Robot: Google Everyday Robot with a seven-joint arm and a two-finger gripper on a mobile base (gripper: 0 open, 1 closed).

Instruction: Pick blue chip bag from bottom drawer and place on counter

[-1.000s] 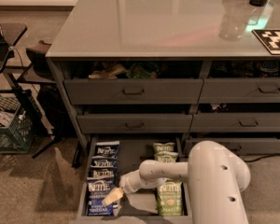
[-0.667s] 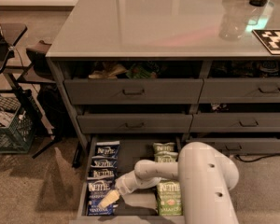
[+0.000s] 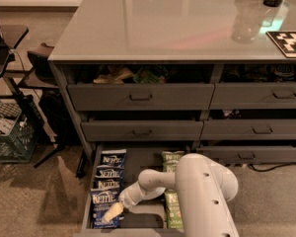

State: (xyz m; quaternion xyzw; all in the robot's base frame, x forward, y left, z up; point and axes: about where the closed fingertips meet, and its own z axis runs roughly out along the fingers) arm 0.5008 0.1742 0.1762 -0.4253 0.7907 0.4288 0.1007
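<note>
Camera view: hand (image 3: 113,212) over front blue chip bag (image 3: 99,199) by bottom drawer (image 3: 88,196) wall; grip unclear

The surface (image 3: 153,23) is smooth, glossy grey, mirroring light. The drawer (image 3: 143,161) looks matt grey. The blue bags (image 3: 112,160) are crinkly and shiny. The claw (image 3: 113,212), smooth pale plastic, rests over them. The carpet (image 3: 54,201) looks rough.

Your bottom drawer (image 3: 144,158) stands open, with a column of blue chip bags (image 3: 108,177) lying along its left side and green chip bags (image 3: 172,158) along its right, a bare strip between them. The hand (image 3: 113,211) sits low over the front-most blue bag. On the worktop (image 3: 153,23), at the right end, you have a clear container (image 3: 246,26) and a black-and-white patterned card (image 3: 288,42).
</note>
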